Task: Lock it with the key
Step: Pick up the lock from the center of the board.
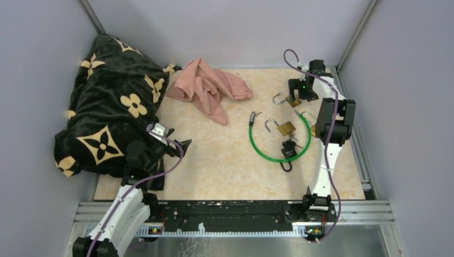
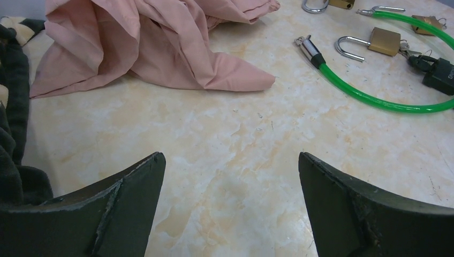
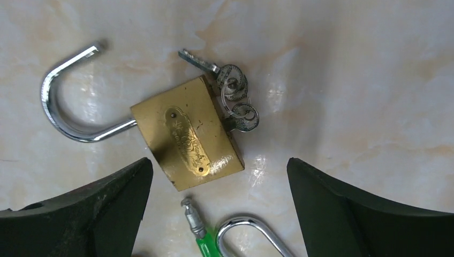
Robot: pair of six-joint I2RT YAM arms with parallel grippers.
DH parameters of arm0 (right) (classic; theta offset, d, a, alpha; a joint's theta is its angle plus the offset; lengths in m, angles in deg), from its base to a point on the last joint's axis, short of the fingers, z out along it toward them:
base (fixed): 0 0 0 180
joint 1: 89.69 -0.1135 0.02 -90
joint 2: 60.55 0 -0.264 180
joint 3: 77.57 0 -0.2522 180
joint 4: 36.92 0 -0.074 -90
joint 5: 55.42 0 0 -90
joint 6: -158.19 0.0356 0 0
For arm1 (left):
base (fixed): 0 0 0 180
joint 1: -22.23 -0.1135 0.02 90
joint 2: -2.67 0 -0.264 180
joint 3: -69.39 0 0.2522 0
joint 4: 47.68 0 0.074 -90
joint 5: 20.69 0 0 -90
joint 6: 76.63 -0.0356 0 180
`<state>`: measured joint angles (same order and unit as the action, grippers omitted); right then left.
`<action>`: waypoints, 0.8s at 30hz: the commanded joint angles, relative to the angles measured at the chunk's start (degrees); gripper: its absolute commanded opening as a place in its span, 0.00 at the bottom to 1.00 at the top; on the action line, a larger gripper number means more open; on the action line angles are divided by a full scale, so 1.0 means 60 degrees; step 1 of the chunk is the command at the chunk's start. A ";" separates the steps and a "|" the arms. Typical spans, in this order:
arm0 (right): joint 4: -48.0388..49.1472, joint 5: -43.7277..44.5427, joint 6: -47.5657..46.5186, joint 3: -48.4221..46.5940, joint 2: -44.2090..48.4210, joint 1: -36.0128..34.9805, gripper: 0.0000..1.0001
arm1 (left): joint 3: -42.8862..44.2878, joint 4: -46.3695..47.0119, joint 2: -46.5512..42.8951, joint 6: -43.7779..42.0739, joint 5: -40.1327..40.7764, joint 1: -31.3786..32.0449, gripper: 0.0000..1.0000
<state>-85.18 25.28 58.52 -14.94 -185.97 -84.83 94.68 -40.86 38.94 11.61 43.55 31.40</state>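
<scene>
Brass padlock (image 3: 187, 140) flat on the marbled tabletop (image 3: 348, 69), far right; oval stamped plate on its face, lettering too fine to read. Steel shackle (image 3: 64, 107) swung open, small keys (image 3: 235, 99) on a ring at its base end. Right gripper (image 3: 218, 163) spread wide just above, grasping nothing. Left gripper (image 2: 230, 155) likewise splayed, unladen, beside the black flower-print blanket (image 1: 112, 107). Green cable lock (image 2: 375, 99) and rumpled pink cloth (image 2: 150, 48) between.

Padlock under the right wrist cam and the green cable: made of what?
Body: looks like brass, yellow with a dulled, scuffed sheen. Shackle: probably plated steel, mirror-bright glints. Cable: glossy green plastic sleeve; core hidden, metal tip at its end.
</scene>
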 commanded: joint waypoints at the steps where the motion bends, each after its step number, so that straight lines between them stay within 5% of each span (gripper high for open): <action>1: -0.1599 -0.0221 -0.1082 -0.1359 -0.0637 -0.0167 0.95 | -0.0053 0.0195 0.0095 -0.0088 -0.0240 -0.0034 0.99; 15: -0.2063 0.0821 -0.1354 -0.1912 -0.1974 -0.0712 0.75 | -0.0053 0.0216 0.0182 -0.0088 -0.0215 -0.0049 0.99; 19: -0.1882 0.1220 -0.1360 -0.1633 -0.1906 -0.0755 0.48 | -0.0075 0.0218 0.0162 -0.0102 -0.0242 -0.0049 0.99; 23: -0.1482 0.1080 -0.1134 -0.1234 -0.1578 -0.0987 0.00 | -0.0060 0.0190 0.0071 -0.0179 -0.0239 -0.0049 0.99; 24: -0.1235 0.1012 -0.1044 -0.0956 -0.1328 -0.1037 0.00 | -0.0061 0.0176 0.0048 -0.0233 -0.0256 -0.0049 0.99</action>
<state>-94.82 30.46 51.31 -25.28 -195.02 -88.98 94.68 -40.86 40.04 11.34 43.09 31.40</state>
